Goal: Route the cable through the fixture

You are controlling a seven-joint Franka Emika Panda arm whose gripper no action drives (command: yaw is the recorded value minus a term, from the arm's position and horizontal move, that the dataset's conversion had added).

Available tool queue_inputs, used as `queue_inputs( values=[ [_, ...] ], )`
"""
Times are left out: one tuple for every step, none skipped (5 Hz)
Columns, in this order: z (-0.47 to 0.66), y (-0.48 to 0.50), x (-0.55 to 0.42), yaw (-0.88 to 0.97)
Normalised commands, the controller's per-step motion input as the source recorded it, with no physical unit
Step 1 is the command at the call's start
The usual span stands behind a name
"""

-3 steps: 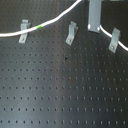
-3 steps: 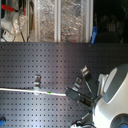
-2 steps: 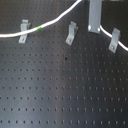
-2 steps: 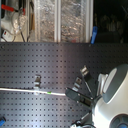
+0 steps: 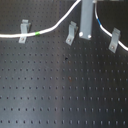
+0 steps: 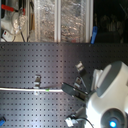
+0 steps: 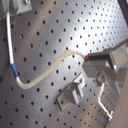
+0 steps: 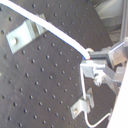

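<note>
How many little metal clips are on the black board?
3, all in the first exterior view: the left clip by the cable's green band, the middle clip beside the gripper finger, the right clip. None seems hidden.

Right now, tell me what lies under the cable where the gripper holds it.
In the first wrist view, the cable arcs over bare perforated board into the gripper. It crosses over one grey clip and runs through another. The fingers cover the gripped end.

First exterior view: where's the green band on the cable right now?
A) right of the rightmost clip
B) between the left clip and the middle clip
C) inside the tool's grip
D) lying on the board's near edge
B: the green band sits on the cable just right of the left clip, well short of the middle clip.
</note>
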Motion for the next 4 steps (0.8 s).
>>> queue_inputs(
  values=[
    [0.03, -0.062, -0.014, 0.0],
    [0.23, 0.077, -0.323, 0.74],
    [0.22, 0.075, -0.231, 0.83],
    [0.01, -0.016, -0.021, 0.0]
  ],
)
